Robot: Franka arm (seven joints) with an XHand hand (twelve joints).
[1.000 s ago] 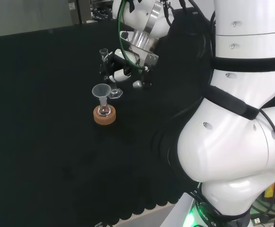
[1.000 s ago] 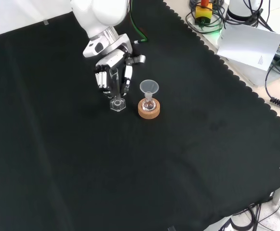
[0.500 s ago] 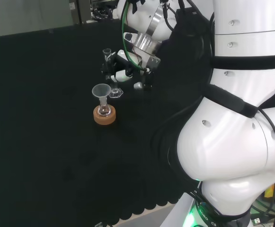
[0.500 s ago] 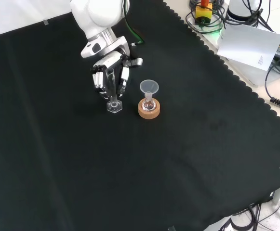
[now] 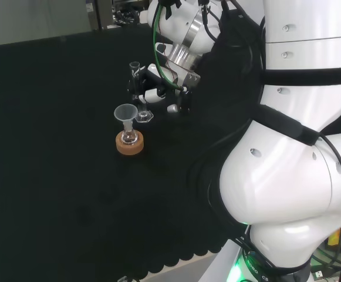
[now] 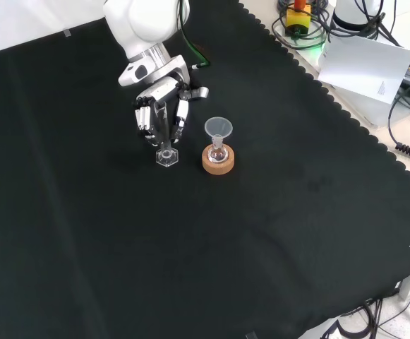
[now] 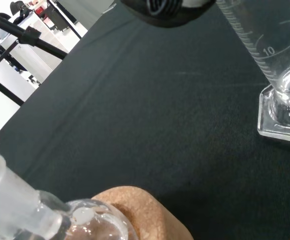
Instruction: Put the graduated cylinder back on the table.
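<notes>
The clear graduated cylinder [image 6: 165, 138] stands with its hexagonal foot [image 6: 166, 157] on the black cloth, close to upright. The black and white hand [image 6: 159, 111] comes down from above, its fingers curled round the tube's upper half. In the head view the cylinder [image 5: 137, 88] rises beside the hand [image 5: 155, 82], its rim above the fingers. The wrist view shows the cylinder [image 7: 277, 65] close up, its foot resting on the cloth and a little liquid at its bottom.
A small round flask with a clear funnel [image 6: 218, 128] in its neck sits on a cork ring [image 6: 218, 160] just right of the cylinder in the front view. The arm's white links [image 5: 299, 147] stand at the head view's right. Cables and a paper lie beyond the cloth's edge [image 6: 332, 106].
The hand has shifted slightly left in the front view, and the cylinder has come more upright, its foot sliding a little left on the cloth.
</notes>
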